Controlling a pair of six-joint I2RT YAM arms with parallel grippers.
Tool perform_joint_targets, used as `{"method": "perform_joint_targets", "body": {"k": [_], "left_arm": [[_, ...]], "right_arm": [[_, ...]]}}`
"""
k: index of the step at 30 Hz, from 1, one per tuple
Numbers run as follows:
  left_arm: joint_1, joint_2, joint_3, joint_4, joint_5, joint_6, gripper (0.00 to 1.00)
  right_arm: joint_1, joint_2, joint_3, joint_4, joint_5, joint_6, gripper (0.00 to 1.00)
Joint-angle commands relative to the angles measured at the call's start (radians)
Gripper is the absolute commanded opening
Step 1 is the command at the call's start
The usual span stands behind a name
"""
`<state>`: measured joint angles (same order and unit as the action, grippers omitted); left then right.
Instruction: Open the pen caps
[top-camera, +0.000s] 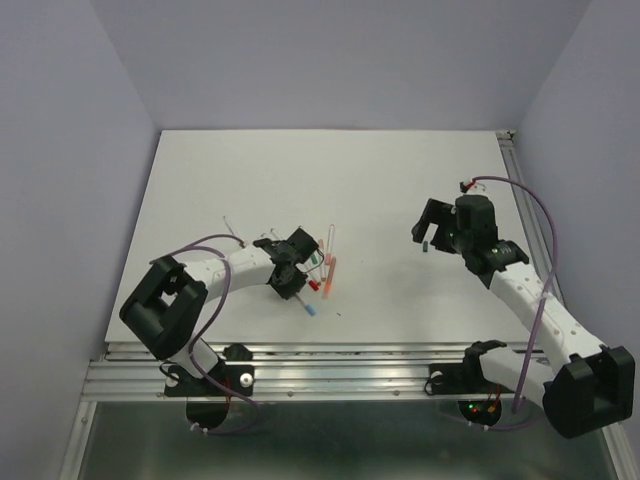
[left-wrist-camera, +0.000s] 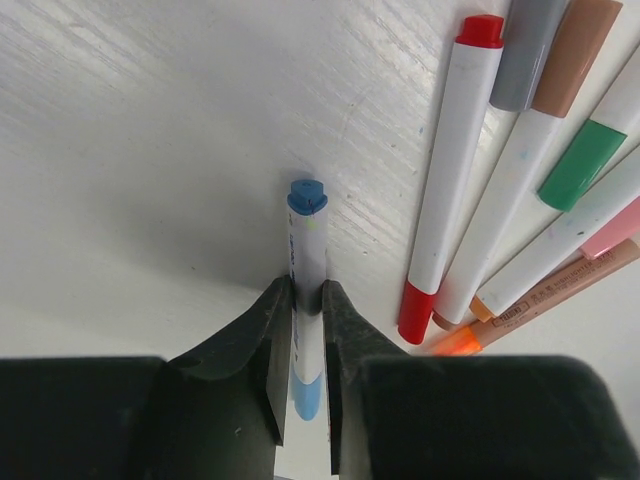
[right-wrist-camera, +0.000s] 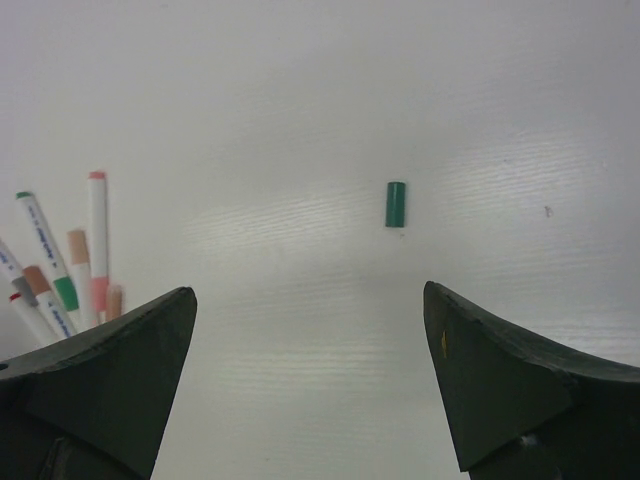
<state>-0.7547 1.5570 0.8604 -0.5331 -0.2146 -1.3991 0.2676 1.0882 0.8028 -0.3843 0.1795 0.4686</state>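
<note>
My left gripper (left-wrist-camera: 305, 290) is shut on the white barrel of a blue pen (left-wrist-camera: 307, 240) that lies on the table. The pen's dark blue end (left-wrist-camera: 307, 197) points away from me, and its light blue end (left-wrist-camera: 305, 395) sits between the fingers. From above, this gripper (top-camera: 290, 278) is just left of the pen pile (top-camera: 327, 262). Beside it lie capped pens with a red cap (left-wrist-camera: 418, 312), a green cap (left-wrist-camera: 582, 163) and a pink cap (left-wrist-camera: 610, 232). My right gripper (right-wrist-camera: 310, 295) hangs open and empty above the table, with a loose green cap (right-wrist-camera: 396, 204) lying ahead of it (top-camera: 424, 244).
The white table (top-camera: 330, 180) has a metal rail along its near edge (top-camera: 330, 355) and another down its right side (top-camera: 525, 200). Grey walls stand to the left, right and back. Brown-capped (left-wrist-camera: 575, 55) and grey-capped (left-wrist-camera: 528, 50) pens and an orange pen (left-wrist-camera: 462, 342) lie in the same pile.
</note>
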Motion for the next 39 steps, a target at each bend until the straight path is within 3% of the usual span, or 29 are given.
{"method": "perform_joint_targets", "body": {"k": [1, 5, 8, 13, 19, 28, 35, 39], "left_arm": [[-0.017, -0.073, -0.032, 0.013, -0.048, 0.023, 0.00], [-0.050, -0.220, 0.014, 0.038, -0.083, 0.084, 0.00], [-0.066, -0.306, 0.037, 0.093, -0.106, 0.107, 0.00], [-0.101, -0.399, 0.046, 0.176, -0.104, 0.150, 0.00], [-0.156, -0.434, 0.092, 0.199, -0.143, 0.144, 0.00], [-0.210, -0.399, 0.132, 0.199, -0.175, 0.115, 0.00], [-0.222, -0.396, 0.135, 0.191, -0.193, 0.097, 0.00], [-0.225, -0.396, 0.132, 0.190, -0.201, 0.080, 0.00]], "right_arm": [[-0.002, -0.085, -0.054, 0.070, -0.274, -0.056, 1.00], [0.005, -0.142, -0.097, 0.149, -0.681, -0.096, 1.00], [0.065, -0.163, -0.117, 0.214, -0.802, -0.070, 1.00], [0.365, -0.134, -0.082, 0.257, -0.703, -0.079, 1.00], [0.553, 0.001, -0.010, 0.337, -0.588, -0.079, 0.99], [0.625, 0.084, 0.041, 0.377, -0.493, -0.050, 0.85], [0.625, 0.067, 0.035, 0.372, -0.468, -0.019, 0.52], [0.627, 0.065, 0.038, 0.348, -0.462, 0.002, 0.45]]}}
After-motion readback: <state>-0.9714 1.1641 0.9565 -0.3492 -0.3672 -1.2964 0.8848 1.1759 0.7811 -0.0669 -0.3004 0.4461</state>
